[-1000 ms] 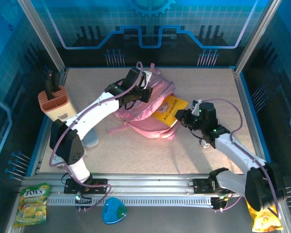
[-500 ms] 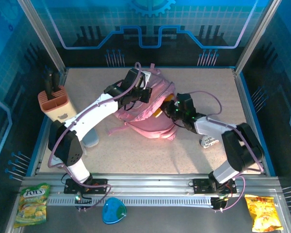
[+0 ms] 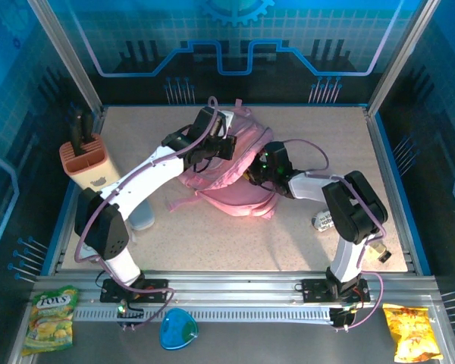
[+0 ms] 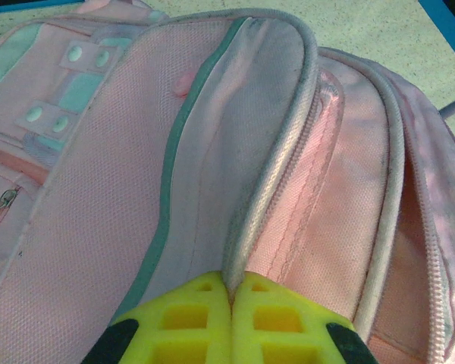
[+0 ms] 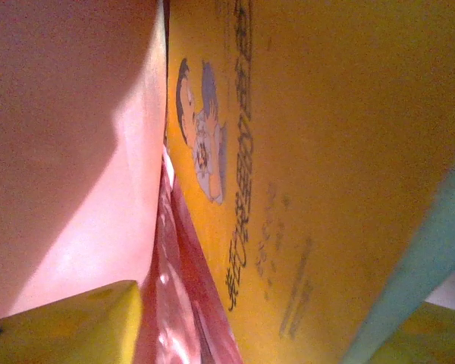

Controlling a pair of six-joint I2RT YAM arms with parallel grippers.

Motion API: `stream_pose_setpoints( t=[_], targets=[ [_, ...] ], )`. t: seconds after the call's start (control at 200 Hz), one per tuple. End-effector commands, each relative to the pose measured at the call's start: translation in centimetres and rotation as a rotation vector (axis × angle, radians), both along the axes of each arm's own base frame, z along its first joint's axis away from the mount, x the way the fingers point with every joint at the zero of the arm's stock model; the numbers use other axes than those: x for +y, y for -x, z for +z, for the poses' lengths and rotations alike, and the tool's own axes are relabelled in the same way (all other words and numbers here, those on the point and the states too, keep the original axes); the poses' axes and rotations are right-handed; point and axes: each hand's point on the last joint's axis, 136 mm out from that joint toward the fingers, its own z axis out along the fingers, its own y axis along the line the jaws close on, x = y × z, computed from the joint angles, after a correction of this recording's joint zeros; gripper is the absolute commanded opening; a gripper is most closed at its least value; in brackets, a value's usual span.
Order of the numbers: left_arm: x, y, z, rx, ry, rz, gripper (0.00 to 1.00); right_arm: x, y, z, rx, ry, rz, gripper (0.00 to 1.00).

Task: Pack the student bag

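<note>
Bag (image 3: 226, 191) is lying mid-table, a bit toward the back, with its mouth facing right. My left gripper (image 4: 230, 292) is pinched tight on the rim of the opening. The right gripper (image 3: 259, 168) is poked into that mouth. On its wrist cam the fingers (image 5: 68, 326) sit apart, with a yellow book (image 5: 311, 152) between them against the pink lining. It looks unclamped, but it's so close up I can't swear nothing's touching.
</note>
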Motion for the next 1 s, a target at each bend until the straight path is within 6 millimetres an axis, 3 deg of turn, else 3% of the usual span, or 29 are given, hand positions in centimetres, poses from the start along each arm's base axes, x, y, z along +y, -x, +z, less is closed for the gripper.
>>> stream_pose_setpoints(
  t=[0.0, 0.185, 0.38, 0.515, 0.67, 0.82, 0.996],
  targets=[
    [0.1, -0.2, 4.5, -0.095, 0.124, 0.013, 0.0, -1.7, 1.8, 1.4, -0.012, -0.001, 0.011, 0.73],
    [0.4, -0.3, 3.3, -0.063, 0.128, 0.016, 0.0, -5.8, 4.8, 0.5, 0.031, 0.111, -0.024, 0.77],
    [-0.2, 0.3, 1.0, 0.004, 0.123, -0.026, 0.0, -10.2, 7.6, 1.4, -0.006, 0.22, -0.108, 0.78],
    [-1.1, 1.4, -0.6, 0.067, 0.147, -0.093, 0.29, -14.1, 9.7, 3.5, -0.062, 0.358, -0.198, 0.83],
    [-0.7, 2.1, -2.0, 0.114, 0.171, -0.061, 0.48, -17.1, 11.4, 6.1, -0.138, 0.444, -0.273, 0.88],
    [2.5, 2.3, -4.0, 0.174, 0.212, 0.083, 0.57, -17.7, 11.9, 7.4, -0.174, 0.472, -0.268, 0.91],
    [9.2, 2.9, -7.8, 0.253, 0.298, 0.352, 0.63, -16.5, 11.2, 7.2, -0.173, 0.449, -0.229, 0.95]
  ],
)
